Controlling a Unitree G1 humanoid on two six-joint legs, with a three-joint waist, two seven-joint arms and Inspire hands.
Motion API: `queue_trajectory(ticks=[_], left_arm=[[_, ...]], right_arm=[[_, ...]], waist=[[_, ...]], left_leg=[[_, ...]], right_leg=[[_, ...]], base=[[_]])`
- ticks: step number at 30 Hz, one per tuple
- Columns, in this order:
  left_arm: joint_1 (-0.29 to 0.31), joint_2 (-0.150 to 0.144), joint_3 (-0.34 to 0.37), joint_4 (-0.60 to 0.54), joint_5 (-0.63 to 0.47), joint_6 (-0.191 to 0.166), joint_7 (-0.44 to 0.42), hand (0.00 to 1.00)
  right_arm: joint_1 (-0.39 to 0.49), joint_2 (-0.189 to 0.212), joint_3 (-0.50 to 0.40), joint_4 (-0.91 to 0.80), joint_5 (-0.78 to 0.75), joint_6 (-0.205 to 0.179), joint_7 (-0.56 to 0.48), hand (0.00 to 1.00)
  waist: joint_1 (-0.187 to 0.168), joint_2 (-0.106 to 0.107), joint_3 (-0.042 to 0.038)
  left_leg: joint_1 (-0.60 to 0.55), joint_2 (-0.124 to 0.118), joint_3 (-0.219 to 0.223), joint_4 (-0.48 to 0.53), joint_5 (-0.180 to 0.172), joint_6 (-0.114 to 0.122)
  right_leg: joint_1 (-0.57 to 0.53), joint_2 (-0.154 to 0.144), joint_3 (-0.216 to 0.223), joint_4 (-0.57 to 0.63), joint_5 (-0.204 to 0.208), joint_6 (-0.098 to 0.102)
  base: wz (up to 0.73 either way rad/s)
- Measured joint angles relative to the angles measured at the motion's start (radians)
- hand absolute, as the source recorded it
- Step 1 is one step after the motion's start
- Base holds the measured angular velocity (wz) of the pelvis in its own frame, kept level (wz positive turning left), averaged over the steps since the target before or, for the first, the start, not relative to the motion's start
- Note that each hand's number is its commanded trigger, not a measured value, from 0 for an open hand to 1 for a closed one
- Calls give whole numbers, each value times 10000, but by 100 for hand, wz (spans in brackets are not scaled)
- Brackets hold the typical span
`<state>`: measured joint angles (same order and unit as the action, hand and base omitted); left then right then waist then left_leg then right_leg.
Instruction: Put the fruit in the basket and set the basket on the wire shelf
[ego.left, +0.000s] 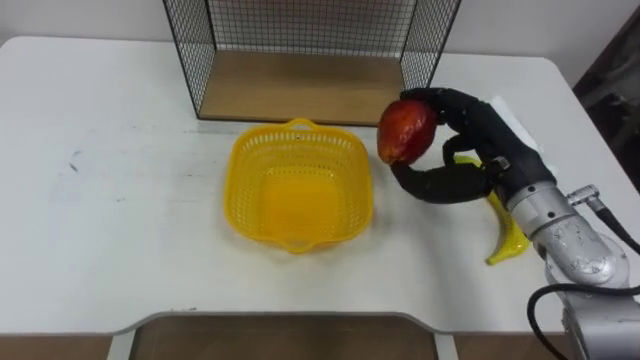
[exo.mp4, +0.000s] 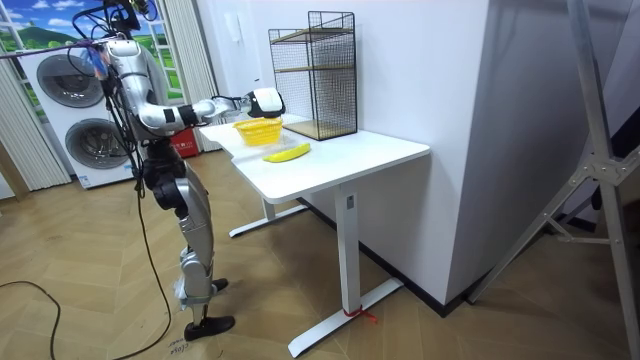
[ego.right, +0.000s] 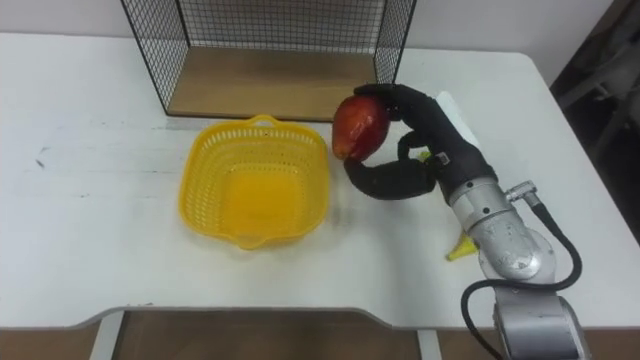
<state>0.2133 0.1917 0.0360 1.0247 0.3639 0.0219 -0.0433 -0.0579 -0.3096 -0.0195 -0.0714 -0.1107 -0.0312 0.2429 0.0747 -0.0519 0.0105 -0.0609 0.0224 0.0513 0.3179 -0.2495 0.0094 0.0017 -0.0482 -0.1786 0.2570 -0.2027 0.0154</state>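
Note:
My right hand (ego.left: 470, 150) (ego.right: 425, 145) is shut on a red mango (ego.left: 405, 130) (ego.right: 360, 126), held well above the table to the right of the yellow basket (ego.left: 298, 185) (ego.right: 254, 181). The basket stands empty on the white table. A yellow banana (ego.left: 505, 235) (ego.right: 458, 246) lies on the table under my right forearm, mostly hidden. In the room view the banana (exo.mp4: 287, 152) lies near the table's front edge beside the basket (exo.mp4: 257, 129). The wire shelf (ego.left: 305, 50) (ego.right: 275, 45) (exo.mp4: 315, 75) stands just behind the basket, its wooden floor bare.
The white table (ego.left: 110, 190) (ego.right: 90, 230) has free room to the left of the basket. I stand at the table's end in the room view, with washing machines (exo.mp4: 60, 110) behind me and a white wall (exo.mp4: 450, 100) beside the table.

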Motion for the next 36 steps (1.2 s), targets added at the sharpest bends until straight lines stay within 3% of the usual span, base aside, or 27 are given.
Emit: queue_trajectory(ticks=[13,23,24,25,26,36], left_arm=[[-303,-16,-5,94,15,17,-289,0],[-301,-44,-29,-71,12,24,51,0],[-316,-45,-30,-120,12,23,137,0],[-367,-44,-29,-162,12,21,166,0],[-389,-44,-29,-171,11,21,171,0],[-488,-44,-54,-235,9,21,341,0]], right_arm=[[-2,87,691,-1066,-376,36,470,100],[-2,59,1207,-1064,-569,118,738,100],[-2,58,1215,-1063,-568,118,776,80],[-2,56,1226,-1051,-568,118,776,8],[-1,57,1236,-1045,-569,119,777,0],[-2,76,1568,-1023,-568,318,789,0]], waist=[[412,-79,-37],[466,-85,-36],[475,-92,-29],[475,-90,-25],[475,-89,-24],[559,-86,-14]], left_leg=[[-362,16,20,111,0,-1],[-335,10,33,64,1,1],[-334,10,33,62,1,1],[-336,9,33,59,1,1],[-336,9,33,58,1,1],[-335,7,33,30,1,1]], right_leg=[[-301,2,-19,75,4,-6],[-293,-7,-9,87,3,-5],[-291,-7,-9,87,3,-5],[-291,-9,-13,85,4,-5],[-291,-10,-13,85,3,-5],[-299,-11,-14,75,3,-5]], base=[[0],[0],[0],[0],[0],[0]])
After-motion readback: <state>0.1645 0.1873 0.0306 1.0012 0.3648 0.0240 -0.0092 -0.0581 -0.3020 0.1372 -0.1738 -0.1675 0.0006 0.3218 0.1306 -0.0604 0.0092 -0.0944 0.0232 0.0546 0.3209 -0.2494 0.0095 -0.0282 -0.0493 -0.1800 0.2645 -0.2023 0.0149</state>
